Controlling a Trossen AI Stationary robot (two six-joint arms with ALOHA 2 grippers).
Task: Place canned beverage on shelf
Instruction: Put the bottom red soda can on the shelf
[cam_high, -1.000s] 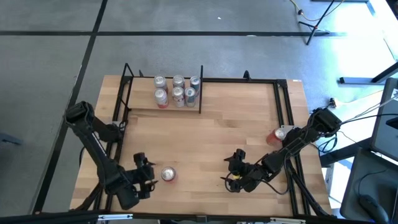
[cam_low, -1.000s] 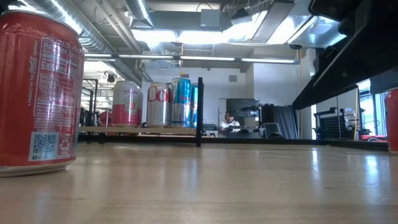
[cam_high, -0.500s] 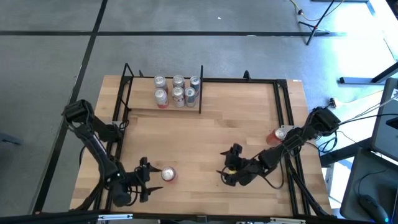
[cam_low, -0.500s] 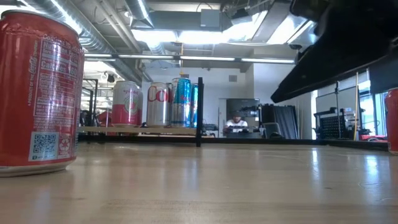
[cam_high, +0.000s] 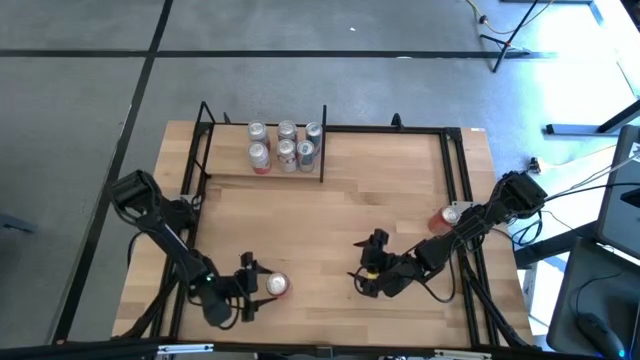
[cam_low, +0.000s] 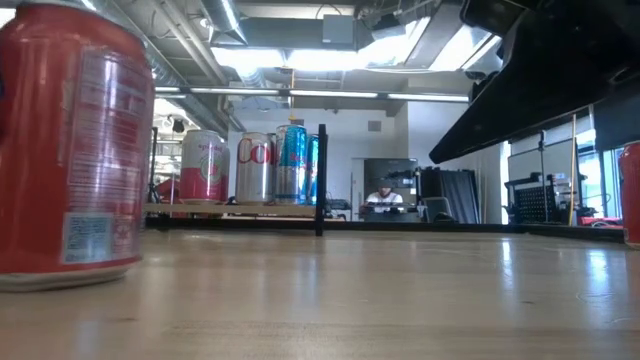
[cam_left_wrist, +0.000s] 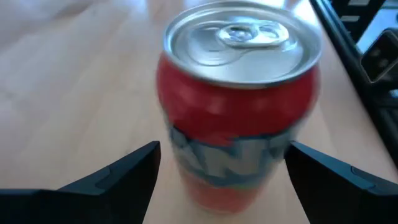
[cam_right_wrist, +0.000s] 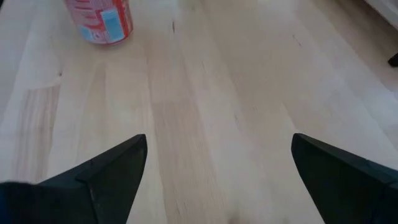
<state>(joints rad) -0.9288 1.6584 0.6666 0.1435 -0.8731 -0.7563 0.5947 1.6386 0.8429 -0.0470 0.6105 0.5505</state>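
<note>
blurred: red aluminium can (cam_left_wrist: 239, 99) label unreadable | cut off: second red can (cam_low: 631, 195) at low view's edge

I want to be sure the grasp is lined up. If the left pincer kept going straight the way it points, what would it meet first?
The red can. It stands upright directly ahead of the open left pincer, between the fingers' line, with nothing in front of it; whether they already flank it is unclear.

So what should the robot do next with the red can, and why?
Probably shut the left pincer on the red can. Its open fingers already stand on either side of the upright can, which sits on the table, far from the shelf. The right pincer waits open mid-table.
</note>
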